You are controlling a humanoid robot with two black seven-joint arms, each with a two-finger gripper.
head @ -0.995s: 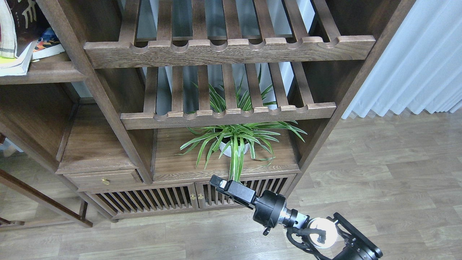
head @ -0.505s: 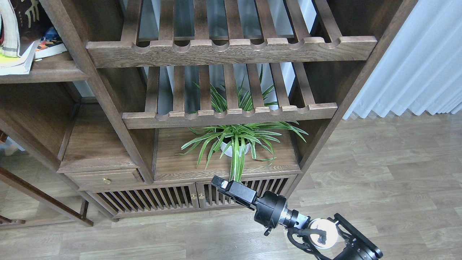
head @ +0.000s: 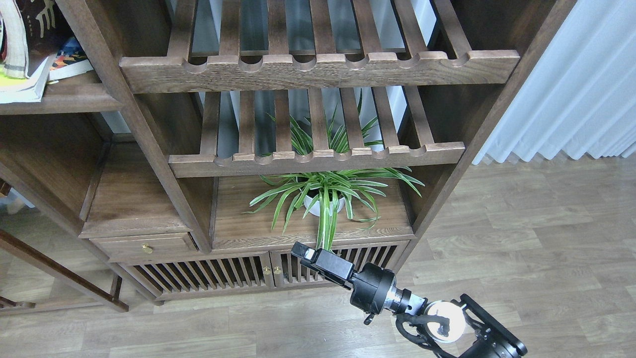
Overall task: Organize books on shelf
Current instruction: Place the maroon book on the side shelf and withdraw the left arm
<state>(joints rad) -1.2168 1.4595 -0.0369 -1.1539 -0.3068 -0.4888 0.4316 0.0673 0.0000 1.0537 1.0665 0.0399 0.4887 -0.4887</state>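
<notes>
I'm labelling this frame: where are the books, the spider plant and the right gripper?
books (head: pixel 25 74): head view, page edges.
spider plant (head: pixel 328 191): head view, leaf centre.
right gripper (head: pixel 304 252): head view, tip.

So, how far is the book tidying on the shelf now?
Done: nothing clearly. The books sit in a loose pile on the shelf at top left, one flat, others leaning. In hand: nothing; the right pincer hangs low beside the plant. Left: reaching and straightening them all.
</notes>
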